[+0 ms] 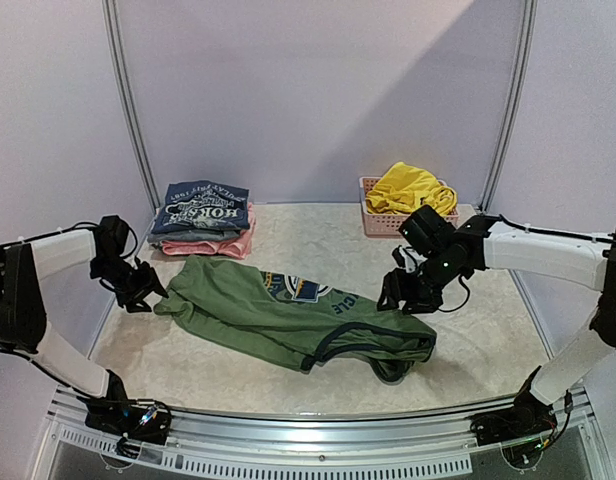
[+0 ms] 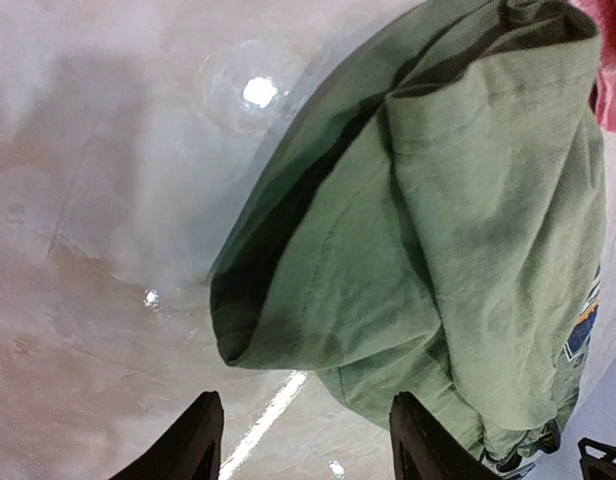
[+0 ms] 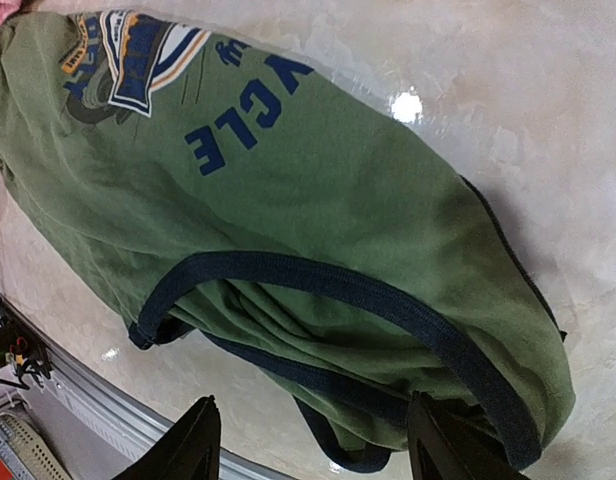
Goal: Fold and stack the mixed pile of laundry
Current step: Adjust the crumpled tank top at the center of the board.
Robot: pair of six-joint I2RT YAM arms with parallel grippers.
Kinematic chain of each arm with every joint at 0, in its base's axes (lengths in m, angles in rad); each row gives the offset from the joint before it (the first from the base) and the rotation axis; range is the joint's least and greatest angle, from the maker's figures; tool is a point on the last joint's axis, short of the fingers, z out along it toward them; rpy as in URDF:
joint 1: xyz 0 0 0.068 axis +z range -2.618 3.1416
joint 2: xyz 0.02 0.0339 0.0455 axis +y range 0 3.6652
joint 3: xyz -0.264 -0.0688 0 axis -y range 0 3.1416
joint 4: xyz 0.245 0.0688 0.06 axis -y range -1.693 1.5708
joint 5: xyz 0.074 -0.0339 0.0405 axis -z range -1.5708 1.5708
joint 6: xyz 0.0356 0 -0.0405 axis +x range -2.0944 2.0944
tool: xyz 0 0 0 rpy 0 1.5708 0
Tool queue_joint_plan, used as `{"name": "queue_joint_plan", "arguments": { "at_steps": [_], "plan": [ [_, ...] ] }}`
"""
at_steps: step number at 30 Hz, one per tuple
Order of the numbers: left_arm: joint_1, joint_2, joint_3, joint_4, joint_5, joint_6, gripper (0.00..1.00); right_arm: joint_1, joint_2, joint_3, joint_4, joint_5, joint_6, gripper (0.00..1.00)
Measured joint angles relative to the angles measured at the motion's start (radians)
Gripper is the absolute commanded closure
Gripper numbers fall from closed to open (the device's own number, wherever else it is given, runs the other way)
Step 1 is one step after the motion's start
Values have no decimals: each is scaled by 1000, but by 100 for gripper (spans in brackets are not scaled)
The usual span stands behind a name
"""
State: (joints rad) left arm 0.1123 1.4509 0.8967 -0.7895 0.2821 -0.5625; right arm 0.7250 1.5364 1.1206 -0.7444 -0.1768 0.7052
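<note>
The left pincer (image 2: 308, 455) is open. Its two fingers (image 2: 193, 445) are partly apart, and the counter (image 2: 108, 250) and an edge of the shirt show between them. It holds nothing. It sits just beside the left end of the green shirt (image 1: 278, 310), near the folded hem, and I cannot tell if a finger touches the cloth. The right pincer (image 3: 313, 455) is partly open too and holds nothing. It hangs over the right end of the shirt, close to the dark trim of an arm hole. The shirt lies wrinkled in the middle of the counter with its logo up, slanting from back left to front right. A stack of folded clothes (image 1: 203, 215), blue on top of pink, sits just behind the shirt's left end. The yellow shorts (image 1: 413, 188) lie in the pink basket (image 1: 373, 222) at the back right, well apart from the shirt. Bare counter shows in front of the shirt up to the metal rail (image 1: 318, 440) at the near edge. More shows on the right, between the shirt and the side edge. Walls stand at the back and on both sides.
</note>
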Motion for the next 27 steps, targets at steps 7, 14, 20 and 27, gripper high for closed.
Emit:
{"name": "queue_joint_plan", "arguments": {
  "at_steps": [7, 14, 20, 27],
  "plan": [
    [15, 27, -55, 72, 29, -10, 52, 37, 108, -5, 10, -22, -26, 36],
    [17, 82, -71, 159, 59, -25, 99, 43, 130, -71, 6, -33, -31, 36],
    [17, 139, 12, 108, 0, 30, 100, 44, 136, -138, 14, -62, -34, 36],
    [17, 140, 211, -48, -195, 145, 74, 46, 143, -156, 21, -65, -33, 36]
  ]
}}
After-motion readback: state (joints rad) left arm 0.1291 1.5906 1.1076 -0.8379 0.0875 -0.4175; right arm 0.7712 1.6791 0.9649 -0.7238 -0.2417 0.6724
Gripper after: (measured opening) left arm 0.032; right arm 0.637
